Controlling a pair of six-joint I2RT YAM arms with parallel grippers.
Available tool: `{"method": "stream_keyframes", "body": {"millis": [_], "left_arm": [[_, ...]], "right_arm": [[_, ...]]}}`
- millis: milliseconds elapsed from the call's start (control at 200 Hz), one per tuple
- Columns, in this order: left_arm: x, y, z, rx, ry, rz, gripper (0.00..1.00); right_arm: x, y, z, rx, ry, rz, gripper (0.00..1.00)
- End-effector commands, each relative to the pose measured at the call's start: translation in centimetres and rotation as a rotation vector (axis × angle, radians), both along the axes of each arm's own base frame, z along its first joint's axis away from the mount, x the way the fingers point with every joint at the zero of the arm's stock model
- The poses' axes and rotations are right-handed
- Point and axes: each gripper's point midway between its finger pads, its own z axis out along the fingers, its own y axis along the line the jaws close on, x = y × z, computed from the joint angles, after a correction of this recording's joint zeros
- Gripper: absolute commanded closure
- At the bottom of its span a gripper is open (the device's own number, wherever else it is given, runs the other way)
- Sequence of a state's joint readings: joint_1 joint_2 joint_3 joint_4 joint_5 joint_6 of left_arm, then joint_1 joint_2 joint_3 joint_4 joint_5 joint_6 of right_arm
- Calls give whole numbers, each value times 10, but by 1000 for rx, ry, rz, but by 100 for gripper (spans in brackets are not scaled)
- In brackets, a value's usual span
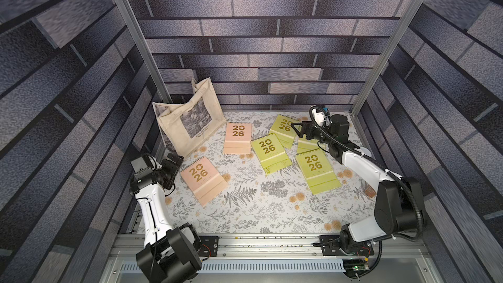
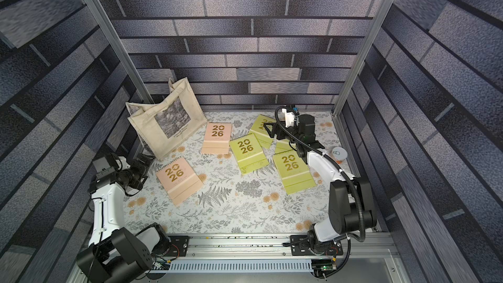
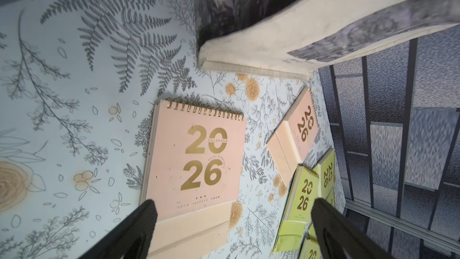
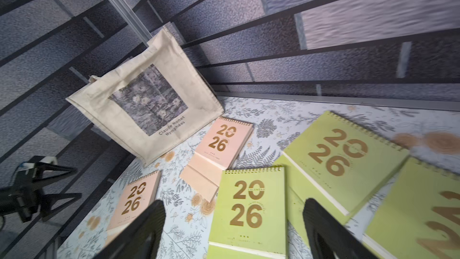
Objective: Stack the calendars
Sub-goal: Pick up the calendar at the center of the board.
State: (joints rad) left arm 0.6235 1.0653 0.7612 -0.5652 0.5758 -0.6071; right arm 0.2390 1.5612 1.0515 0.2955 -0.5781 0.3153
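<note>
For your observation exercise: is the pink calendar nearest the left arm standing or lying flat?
Lying flat: the pink calendar rests cover up on the table, its stand flattened too.

a staged robot test cell in a lab, not a lived-in room. the walls (image 1: 272,23) are flat panels printed with a blurry grey brick pattern, fixed to bare aluminium posts (image 1: 134,31). the surface (image 1: 245,213) wears a printed sheet of ferns and flowers. along its near edge runs a metal rail (image 1: 266,242) carrying the bases of two white-and-black robot arms (image 1: 152,208), with a slotted cable duct (image 1: 272,266) and a small circuit board (image 1: 355,268) showing a green light beside it. calendars (image 1: 268,149) and a tote bag (image 1: 187,121) are set out like props.
</note>
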Motion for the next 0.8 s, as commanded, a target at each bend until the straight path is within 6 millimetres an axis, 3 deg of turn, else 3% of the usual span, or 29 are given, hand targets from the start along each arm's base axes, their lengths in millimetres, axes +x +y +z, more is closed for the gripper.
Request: {"method": "stream_keyframes", "body": {"millis": [0,230,406,551,576,791], "left_arm": [[-2,-12,-5,-85,42,-26,0],[-13,-33,-45,-143,221,-112,0],[-26,-22,-56,-69,323,-67,0],[-36,-17,-67,-36,376,-38,0],[-37,-15,-70,-25,388,-32,0],[-35,-5,-94,30,373,17,0]], "right_arm": [[-10,44,6,54,72,132,13],[-17,129,-14,50,170,288,15],[-33,185,-26,61,215,417,17],[-49,221,-36,62,253,489,17],[-49,227,-57,45,290,492,17],[-69,264,-76,44,373,596,17]]}}
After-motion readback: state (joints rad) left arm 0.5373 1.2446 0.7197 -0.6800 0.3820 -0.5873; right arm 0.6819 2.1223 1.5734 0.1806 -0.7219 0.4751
